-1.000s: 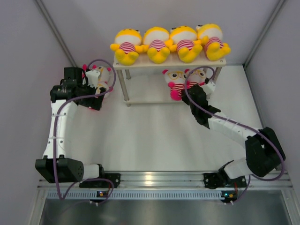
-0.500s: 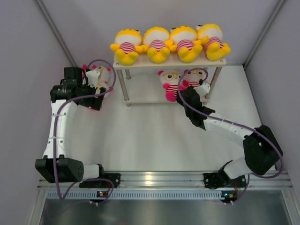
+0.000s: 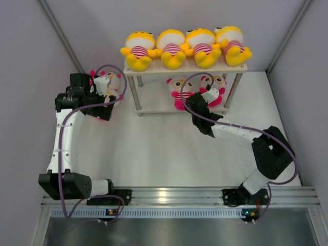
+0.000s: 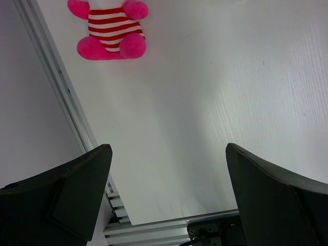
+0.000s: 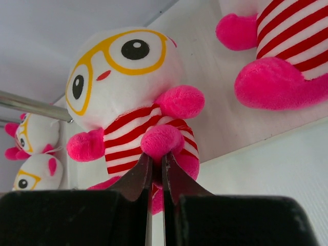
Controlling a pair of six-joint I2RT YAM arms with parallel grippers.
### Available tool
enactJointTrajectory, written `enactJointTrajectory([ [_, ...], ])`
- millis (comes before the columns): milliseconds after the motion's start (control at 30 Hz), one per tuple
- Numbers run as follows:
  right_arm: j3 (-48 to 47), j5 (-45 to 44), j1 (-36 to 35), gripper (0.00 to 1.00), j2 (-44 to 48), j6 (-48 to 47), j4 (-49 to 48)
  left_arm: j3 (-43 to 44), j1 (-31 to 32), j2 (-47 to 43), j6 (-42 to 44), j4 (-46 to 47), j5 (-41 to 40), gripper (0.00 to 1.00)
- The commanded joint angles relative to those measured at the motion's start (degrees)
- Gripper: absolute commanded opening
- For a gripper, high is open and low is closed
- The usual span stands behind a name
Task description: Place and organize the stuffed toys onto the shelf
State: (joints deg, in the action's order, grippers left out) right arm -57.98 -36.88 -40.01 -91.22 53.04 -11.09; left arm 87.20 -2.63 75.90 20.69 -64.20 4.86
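Observation:
Four yellow dolls (image 3: 185, 47) sit in a row on the shelf's top board (image 3: 154, 72). Two pink-limbed dolls are on the lower board (image 5: 225, 118). My right gripper (image 3: 193, 102) is shut on the pink foot of the left one (image 3: 178, 91), a doll with yellow glasses (image 5: 128, 97), pinched between my fingertips (image 5: 156, 154). The other doll (image 3: 215, 84) sits to its right (image 5: 277, 51). My left gripper (image 3: 102, 105) is open and empty (image 4: 169, 148), left of the shelf. Pink-limbed dolls (image 3: 107, 82) lie beside it, partly hidden; one shows in the left wrist view (image 4: 110, 31).
Thin metal shelf legs (image 3: 134, 95) stand at the shelf corners. Two more pink-limbed dolls (image 5: 31, 154) show past a leg in the right wrist view. Grey walls close in on both sides, and an aluminium rail (image 3: 174, 197) runs along the near edge.
My right gripper has moved left along the lower shelf, carrying the glasses doll away from the doll on its right. The left arm has not moved.

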Motion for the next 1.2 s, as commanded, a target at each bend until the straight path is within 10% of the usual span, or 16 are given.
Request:
enactJointTrajectory([
  [0, -4.5, -2.9, 0.7, 0.00, -2.6, -1.4, -2.3, -0.3, 0.0, -1.5, -0.3, 0.3, -0.1, 0.99],
  [700, -5.3, -7.5, 4.5, 0.01, -6.2, 3.5, 5.6, -2.2, 0.1, -3.0, 0.1, 0.3, -0.8, 0.99],
  [1167, -0.9, -2.1, 4.2, 0.58, 0.3, -3.8, 1.2, -9.1, -1.4, -1.5, -0.7, 9.5, -2.6, 0.99],
])
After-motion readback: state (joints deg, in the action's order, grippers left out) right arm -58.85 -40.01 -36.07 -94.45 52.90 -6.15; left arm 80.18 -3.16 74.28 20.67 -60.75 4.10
